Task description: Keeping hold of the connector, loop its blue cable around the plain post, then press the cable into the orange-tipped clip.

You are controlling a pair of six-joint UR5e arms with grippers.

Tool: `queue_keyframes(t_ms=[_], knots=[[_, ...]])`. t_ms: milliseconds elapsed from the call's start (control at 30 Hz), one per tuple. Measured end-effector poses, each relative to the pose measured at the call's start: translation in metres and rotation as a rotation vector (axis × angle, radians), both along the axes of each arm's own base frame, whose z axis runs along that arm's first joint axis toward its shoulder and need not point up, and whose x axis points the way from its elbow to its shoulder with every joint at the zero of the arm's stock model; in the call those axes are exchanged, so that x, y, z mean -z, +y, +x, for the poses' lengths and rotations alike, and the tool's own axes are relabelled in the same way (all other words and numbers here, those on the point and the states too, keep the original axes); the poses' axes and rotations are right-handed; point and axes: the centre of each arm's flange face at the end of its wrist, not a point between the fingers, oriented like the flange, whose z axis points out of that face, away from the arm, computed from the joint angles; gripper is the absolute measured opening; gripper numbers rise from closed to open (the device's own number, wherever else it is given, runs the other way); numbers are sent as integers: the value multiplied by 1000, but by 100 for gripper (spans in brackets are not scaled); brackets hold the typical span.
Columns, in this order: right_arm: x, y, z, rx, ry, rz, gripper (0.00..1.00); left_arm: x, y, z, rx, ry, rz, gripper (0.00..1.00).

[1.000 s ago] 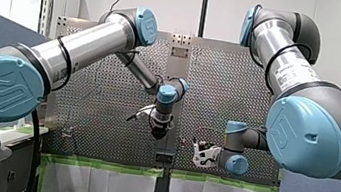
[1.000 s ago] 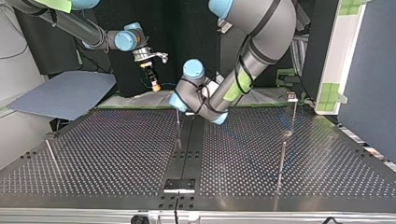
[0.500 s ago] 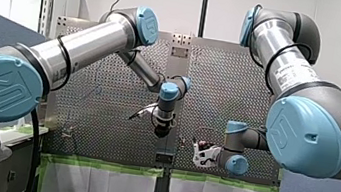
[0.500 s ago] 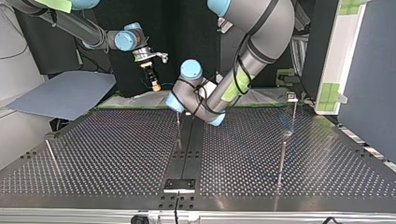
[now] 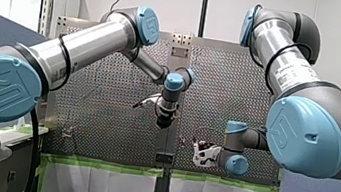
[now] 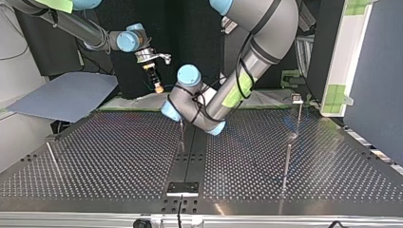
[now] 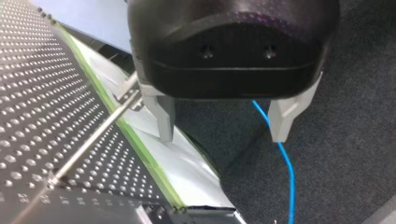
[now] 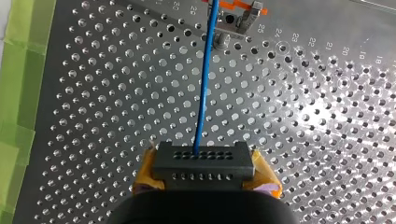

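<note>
In the right wrist view my right gripper [image 8: 204, 173] is shut on a black connector [image 8: 219, 159], yellow pads [image 8: 145, 169] on both its ends. Its blue cable [image 8: 203, 88] runs straight ahead over the perforated plate to the orange-tipped clip [image 8: 237, 5]. My left gripper [image 7: 224, 133] stands open, its metal fingers [image 7: 163, 119] bare, past the plate's green-taped edge; a stretch of the blue cable [image 7: 287, 173] hangs beyond it. The clip's post [image 6: 182, 131] stands by my left arm's wrist [image 6: 189, 102]. In the front view my left gripper [image 5: 164, 121] is above and left of my right gripper [image 5: 199, 153].
Thin metal posts stand on the perforated table [image 6: 119, 156] in the top view: one at its right [image 6: 286, 161], another behind that [image 6: 298, 114], one at its left [image 6: 52, 159]. A grey-blue board [image 6: 66, 95] lies off the table's far left corner.
My left arm's wrist and gripper have moved up the front view, leftward in the top view. My right arm and the connector have stayed where they were.
</note>
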Motion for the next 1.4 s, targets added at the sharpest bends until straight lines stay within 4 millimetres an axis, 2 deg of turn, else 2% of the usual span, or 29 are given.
queue_keyframes(t_ms=[267, 533, 833, 1033, 1267, 1400], knots=[[0, 0, 1, -4, -2, 0, 0, -5, 4, -3, -2, 40, 28, 100], [0, 2, 2, -8, -3, 1, 0, 18, 18, -4, -9, 57, 38, 100], [0, 3, 4, -12, -2, 2, 0, 40, 19, 2, -14, 54, 23, 100], [0, 3, 4, -13, -3, 1, 0, 65, 20, 5, -20, 66, 26, 100], [0, 3, 5, -13, -3, 1, 0, 110, 19, 5, -20, 106, 37, 100], [0, 3, 5, -13, -3, 1, 0, 121, 19, 10, -35, 88, 17, 100]])
